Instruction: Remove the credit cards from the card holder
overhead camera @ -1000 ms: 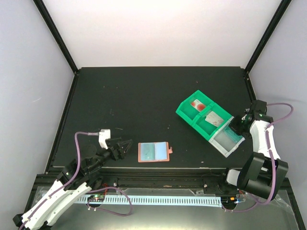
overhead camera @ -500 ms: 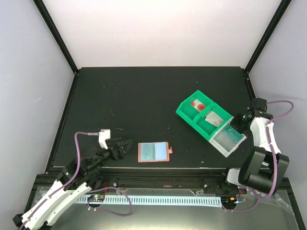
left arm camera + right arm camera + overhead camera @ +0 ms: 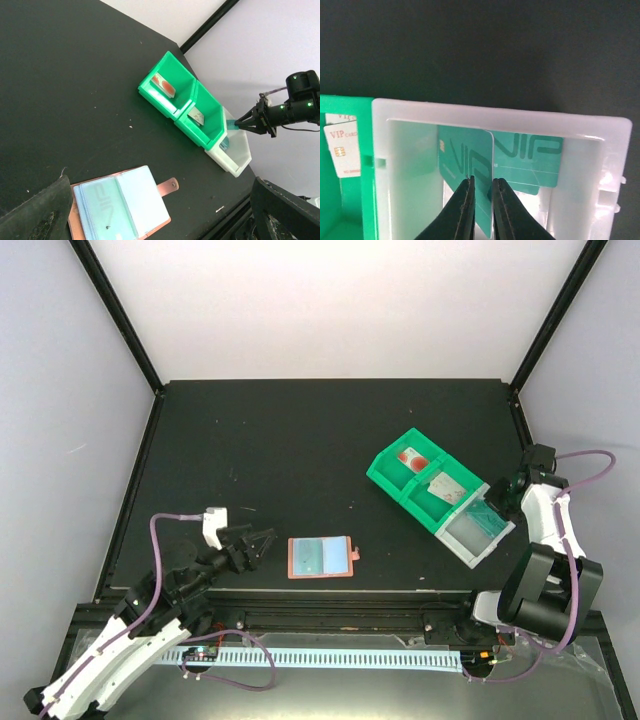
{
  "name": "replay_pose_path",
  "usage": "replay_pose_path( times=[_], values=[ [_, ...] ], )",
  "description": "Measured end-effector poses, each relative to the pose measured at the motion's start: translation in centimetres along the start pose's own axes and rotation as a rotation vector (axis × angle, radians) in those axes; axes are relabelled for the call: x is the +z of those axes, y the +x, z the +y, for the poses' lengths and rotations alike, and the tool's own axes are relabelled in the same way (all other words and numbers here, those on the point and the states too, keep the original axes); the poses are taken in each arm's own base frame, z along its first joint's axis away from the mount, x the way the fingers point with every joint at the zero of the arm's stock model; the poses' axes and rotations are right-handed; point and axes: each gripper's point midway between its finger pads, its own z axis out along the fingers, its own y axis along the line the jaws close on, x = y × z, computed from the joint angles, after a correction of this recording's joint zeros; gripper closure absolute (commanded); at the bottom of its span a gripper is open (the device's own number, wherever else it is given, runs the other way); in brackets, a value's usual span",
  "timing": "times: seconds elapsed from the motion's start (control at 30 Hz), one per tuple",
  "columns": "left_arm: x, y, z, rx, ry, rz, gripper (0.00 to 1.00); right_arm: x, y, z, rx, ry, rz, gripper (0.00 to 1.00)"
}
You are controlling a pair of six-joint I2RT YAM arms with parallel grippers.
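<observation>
A: Right wrist view first: what is the right gripper [image 3: 482, 179] doing?
B: Its fingers stand almost together with a teal card [image 3: 465, 155] upright between them, inside the white bin [image 3: 500, 117]. Whether they pinch it or only flank it, I cannot tell.
A: How does that card look?
B: Thin, teal, with darker "VIP" letters and a small chip near its upper corner. A second teal card [image 3: 532, 155] shows just behind it, toward the white bin's far wall.
A: And the card holder?
B: The card holder [image 3: 321, 557] lies open and flat, well left of the white bin in the top view. It has a salmon cover, a snap tab pointing toward the bin and pale blue pockets. A pale card [image 3: 102, 207] marked "VIP" sits in one pocket.
A: Room to move?
B: The white bin's walls close round the upright card, and only the top is open. Dark table [image 3: 280, 440] stretches between the white bin and the card holder. The left gripper [image 3: 258, 540] hangs spread wide on the card holder's far side from the bin. Green bins [image 3: 197, 131] touch the white bin.
</observation>
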Motion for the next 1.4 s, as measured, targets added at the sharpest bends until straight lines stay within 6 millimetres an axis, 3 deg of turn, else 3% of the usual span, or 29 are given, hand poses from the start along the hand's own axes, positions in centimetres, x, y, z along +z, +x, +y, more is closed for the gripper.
replay_pose_path(
  times=[0.4,0.63,0.83,1.07,1.27,1.4],
  values=[
    [0.0,0.1,0.3,-0.008,-0.019,0.010,0.01,1.0,-0.2,-1.6,0.059,0.095,0.002,0.83],
    [0.0,0.6,1.0,-0.036,-0.051,0.025,0.01,0.9,-0.2,-2.4,0.103,0.139,-0.009,0.70],
    [0.5,1.9,2.6,-0.058,-0.132,0.087,0.01,0.2,-0.5,-2.0,0.126,0.119,-0.021,0.65],
    [0.6,2.6,3.2,-0.083,-0.180,0.129,0.01,-2.4,-0.5,0.4,0.083,-0.027,-0.063,0.62],
    [0.3,1.8,3.1,-0.084,-0.205,0.119,0.01,-6.3,0.8,5.6,-0.095,-0.288,-0.107,0.60],
    [0.2,0.9,2.6,-0.080,-0.213,0.107,0.01,-8.8,2.7,8.6,-0.208,-0.420,-0.151,0.61]
  ],
)
